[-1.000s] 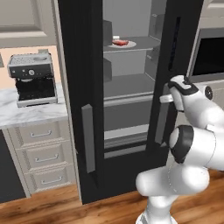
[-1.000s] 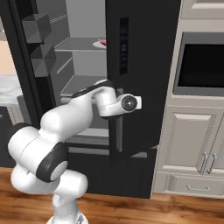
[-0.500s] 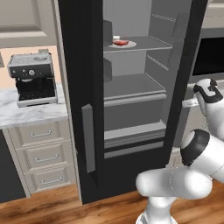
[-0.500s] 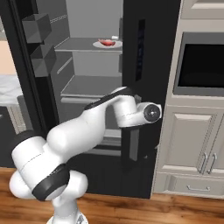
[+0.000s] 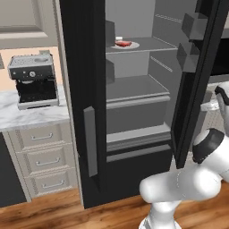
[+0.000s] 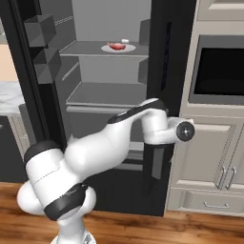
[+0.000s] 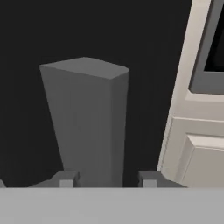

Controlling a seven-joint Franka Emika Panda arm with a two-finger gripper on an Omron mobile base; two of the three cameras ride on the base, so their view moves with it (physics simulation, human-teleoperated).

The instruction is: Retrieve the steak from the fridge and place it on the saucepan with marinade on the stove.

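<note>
The black fridge [image 5: 80, 67] stands with its right door [image 6: 162, 71] swung wide, showing grey shelves. The red-pink steak [image 5: 124, 43] [image 6: 116, 45] lies on a round white plate [image 6: 128, 48] on the upper shelf. My gripper [image 7: 107, 181] is open around the grey bar handle [image 7: 87, 122] of that right door, with a fingertip [image 7: 65, 179] at either side of the bar. In the right base view my arm reaches across to the handle [image 6: 156, 164], far below the steak. The saucepan and the stove are out of view.
A coffee machine [image 5: 33, 80] sits on a marble counter [image 5: 27, 116] over drawers [image 5: 42, 161], left of the fridge. A wall oven [image 6: 219, 66] and cream cabinets [image 6: 214, 167] stand close behind the open door. Door bins [image 5: 190, 40] jut from the door's inside.
The right fridge door has swung much wider open, with my hand travelling along on its handle toward the oven side. More of the shelves and the steak's plate now show.
</note>
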